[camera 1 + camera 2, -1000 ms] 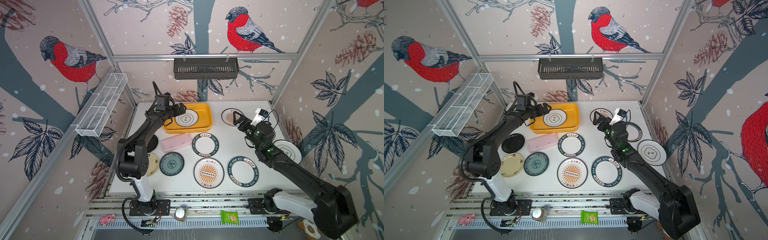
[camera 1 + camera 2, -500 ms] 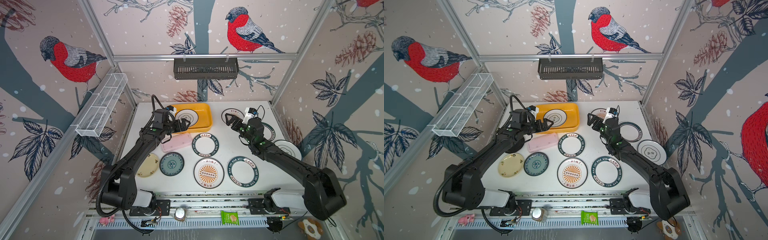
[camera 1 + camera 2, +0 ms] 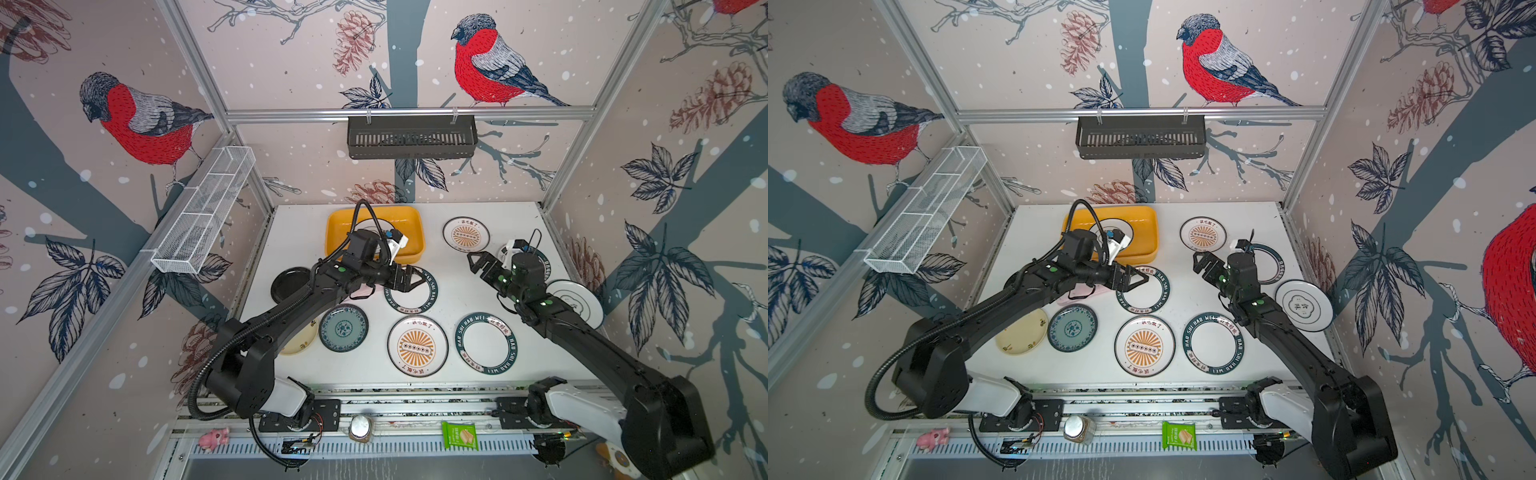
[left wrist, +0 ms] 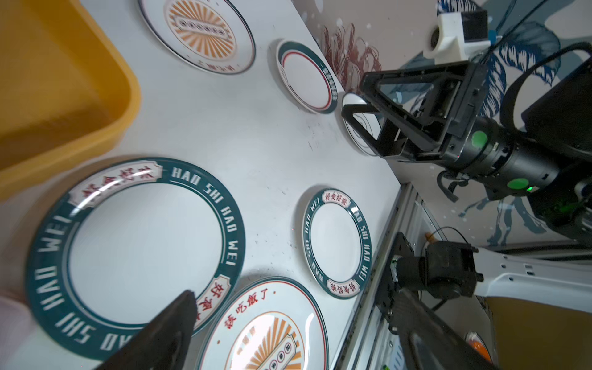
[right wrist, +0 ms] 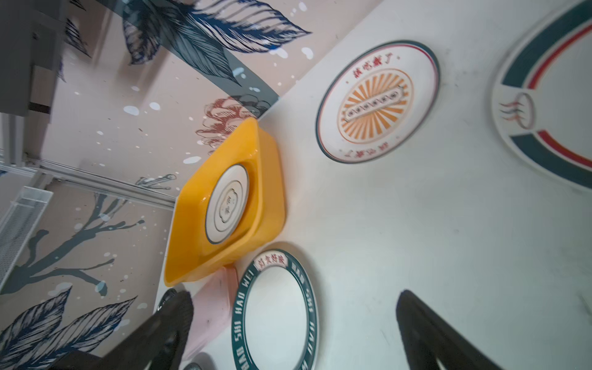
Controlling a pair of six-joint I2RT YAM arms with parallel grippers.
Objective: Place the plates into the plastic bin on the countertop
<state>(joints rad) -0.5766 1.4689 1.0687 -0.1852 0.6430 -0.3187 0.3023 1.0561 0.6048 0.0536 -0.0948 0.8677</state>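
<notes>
Bare worktop (image 3: pixel 451 286) lay open between the two claws; left claw (image 3: pixel 417 280) hung jaws apart, empty, over a green-rimmed plate (image 3: pixel 413 302) just in front of the plastic bin (image 3: pixel 337 232) at the back edge; right claw (image 3: pixel 473 262) jaws wide apart too, holding nothing; one cloud plate (image 5: pixel 227 203) sat in the bin, half covered by the left arm in both top views; pink box (image 5: pixel 213 301) and cream plate (image 3: pixel 1021 332) partly hidden under that arm; other plates spread around.

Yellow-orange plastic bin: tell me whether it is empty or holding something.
Holding something: one round white plate with a cloud emblem lies flat inside the shallow yellow-orange plastic bin, clear in the right wrist view.
</notes>
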